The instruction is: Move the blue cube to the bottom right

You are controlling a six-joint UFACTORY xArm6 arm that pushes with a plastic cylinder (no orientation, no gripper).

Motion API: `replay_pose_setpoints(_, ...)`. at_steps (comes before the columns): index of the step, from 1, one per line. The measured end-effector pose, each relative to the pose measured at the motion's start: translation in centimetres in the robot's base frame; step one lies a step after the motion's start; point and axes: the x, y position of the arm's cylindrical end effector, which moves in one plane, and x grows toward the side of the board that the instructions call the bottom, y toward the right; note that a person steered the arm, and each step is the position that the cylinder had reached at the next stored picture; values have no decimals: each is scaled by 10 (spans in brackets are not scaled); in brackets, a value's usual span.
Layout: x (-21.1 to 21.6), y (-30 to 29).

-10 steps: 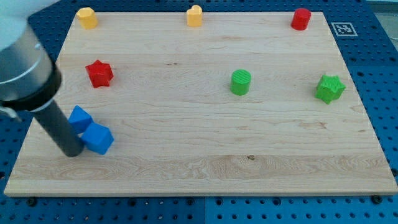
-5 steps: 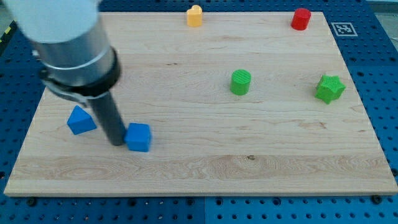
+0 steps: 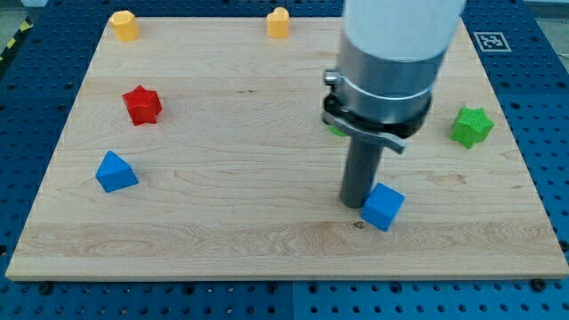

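The blue cube point(image 3: 383, 206) lies on the wooden board point(image 3: 267, 240) right of centre, toward the view's bottom. My tip point(image 3: 356, 203) touches the cube's left side, with the rod rising above it. A second blue block, a triangular one point(image 3: 115, 171), sits at the view's left.
A red star point(image 3: 141, 104) is at upper left. Two yellow blocks point(image 3: 124, 25) point(image 3: 278, 22) stand along the top edge. A green star point(image 3: 471, 125) is at the right. The arm's body hides the green cylinder and the red block at top right.
My tip has pushed the blue cube far to the right, from beside the blue triangular block to right of centre. The triangular block stayed at the left.
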Motion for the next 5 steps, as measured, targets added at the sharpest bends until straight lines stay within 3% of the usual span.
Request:
replay_pose_setpoints(2,30,7)
replay_pose_setpoints(5,30,63)
